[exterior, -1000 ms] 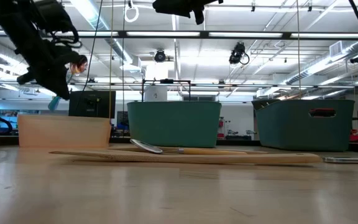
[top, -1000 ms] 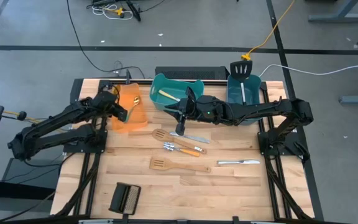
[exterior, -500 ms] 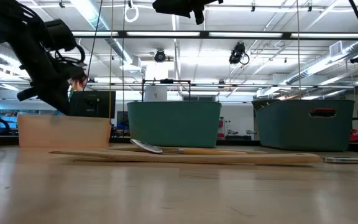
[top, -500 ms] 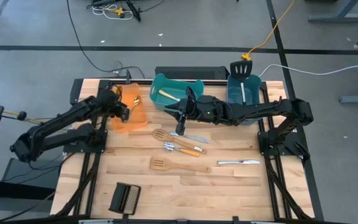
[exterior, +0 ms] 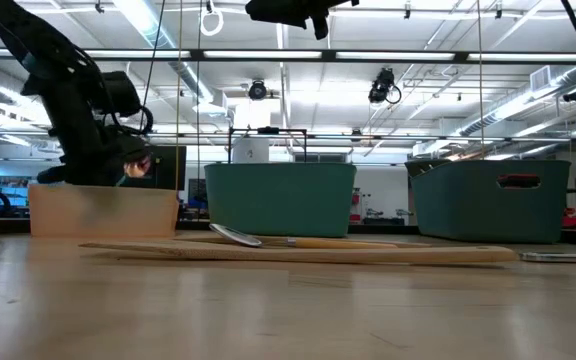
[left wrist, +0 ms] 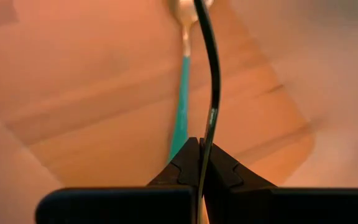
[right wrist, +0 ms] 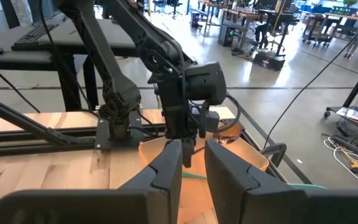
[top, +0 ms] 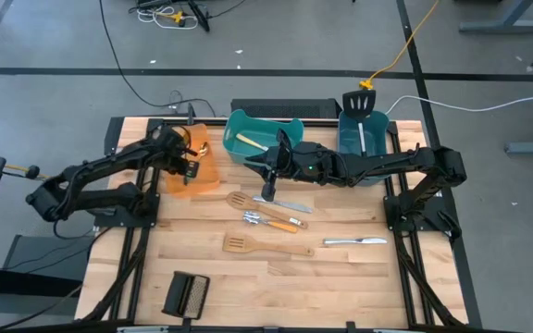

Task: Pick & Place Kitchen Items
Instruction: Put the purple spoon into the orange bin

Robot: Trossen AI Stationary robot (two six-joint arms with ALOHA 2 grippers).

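Butcher-block worktop (top: pixel 359 277) stood on grey concrete floor, with bare wood along its near edge beside a black ribbed block (top: pixel 185 295). At the far left corner the left gripper (top: pixel 185 159), jaws pinching a thin dark-handled spoon (left wrist: pixel 211 93), hung inside the translucent orange bin (top: pixel 192 176). The right gripper (top: pixel 268 178), jaws slightly spread, hovered mid-table above two wooden slotted spatulas (top: pixel 253 244) and a silver table knife (top: pixel 354 241).

Utensil in left gripper (left wrist: pixel 200 163): thin dark handle, bowl end cut off by the frame edge; kind cannot be told.
Teal-handled spoon (left wrist: pixel 180 118) beyond those fingers: blurred, head cropped.
Orange bin (exterior: pixel 103 210): wall hides the left fingertips and contents.
Right gripper (right wrist: pixel 192 163): fingertips visible from overhead.
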